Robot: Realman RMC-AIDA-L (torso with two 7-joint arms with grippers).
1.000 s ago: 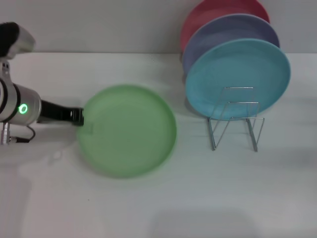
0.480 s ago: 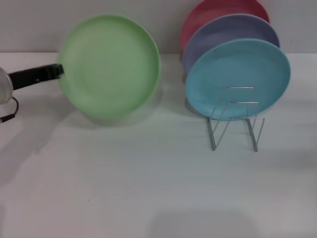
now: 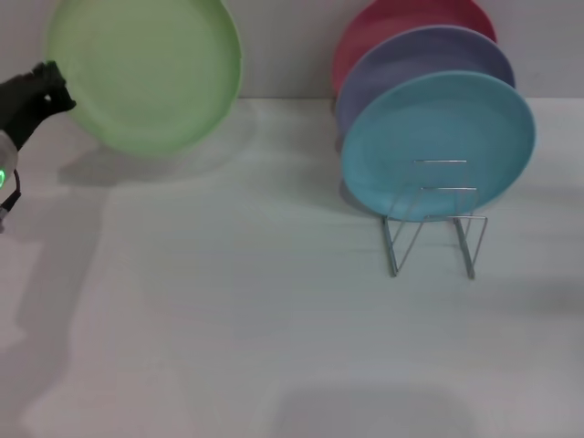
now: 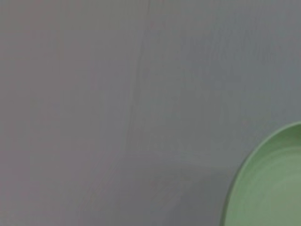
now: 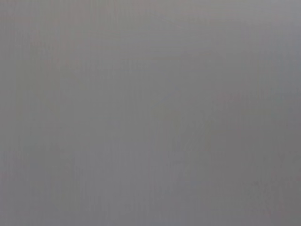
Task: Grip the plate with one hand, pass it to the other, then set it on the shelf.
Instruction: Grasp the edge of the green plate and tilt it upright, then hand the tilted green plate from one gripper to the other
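Note:
The light-green plate [image 3: 144, 71] hangs in the air at the upper left of the head view, tilted up on edge with its face toward me. My left gripper [image 3: 57, 89] is shut on the plate's left rim, its black body reaching in from the left edge beside a green light. Part of the plate's rim [image 4: 268, 188] shows in the left wrist view against a plain grey surface. The wire shelf [image 3: 433, 219] stands on the table at the right. My right gripper is out of view.
A turquoise plate [image 3: 438, 141], a lavender plate [image 3: 420, 59] and a red plate [image 3: 401, 18] lean one behind another in the shelf. The white table [image 3: 274, 319] stretches in front of it. The right wrist view shows only plain grey.
My left gripper has lifted the green plate off the table, tipped it upright and carried it up and to the left. The racked plates have not moved.

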